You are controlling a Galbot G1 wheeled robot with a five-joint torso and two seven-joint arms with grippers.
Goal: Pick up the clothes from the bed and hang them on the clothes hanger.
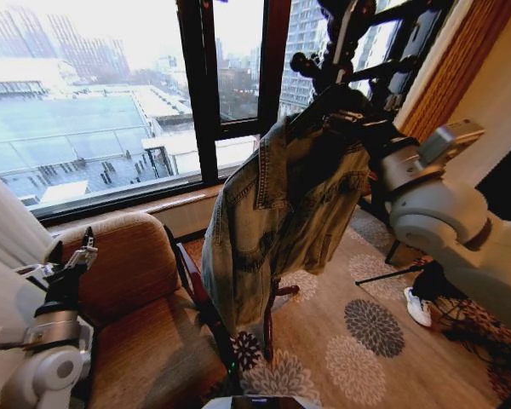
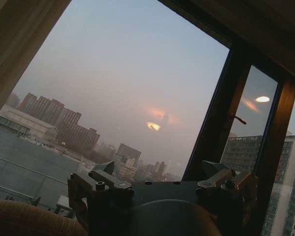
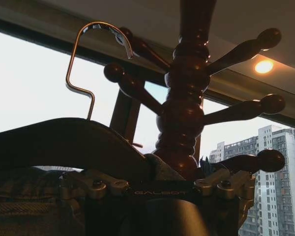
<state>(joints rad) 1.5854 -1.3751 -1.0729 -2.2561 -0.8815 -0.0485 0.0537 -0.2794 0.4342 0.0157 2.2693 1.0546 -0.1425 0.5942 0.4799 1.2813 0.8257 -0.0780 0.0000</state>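
We stand on a brown carpet with grey and white flower medallions [image 1: 373, 328], before a wide dark-framed window [image 1: 206, 81] that looks out on flat rooftops and a hazy line of city towers under an overcast sky. One tan upholstered armchair [image 1: 145, 328] sits just below the sill at our left, and beside it a single faded blue denim jacket [image 1: 277, 217] hangs full length from the thin black clothes hanger [image 3: 64, 135], whose slim metal hook [image 3: 86, 59] is free of the pegs of one dark turned-wood coat stand [image 3: 187, 98]. In the right wrist view we count five knobbed pegs on that stand, and one ceiling lamp [image 3: 264, 66] glows beyond it. Our right claw [image 1: 345, 115] is raised at the jacket's shoulder, close against the hanger and the stand's post; its fingers are spread. Our left claw [image 1: 83, 254] rests low by the armchair's back, well apart from the jacket, pointed at the window, its two fingers spread with nothing between them. One white shoe [image 1: 417, 307] shows on the carpet at the right.
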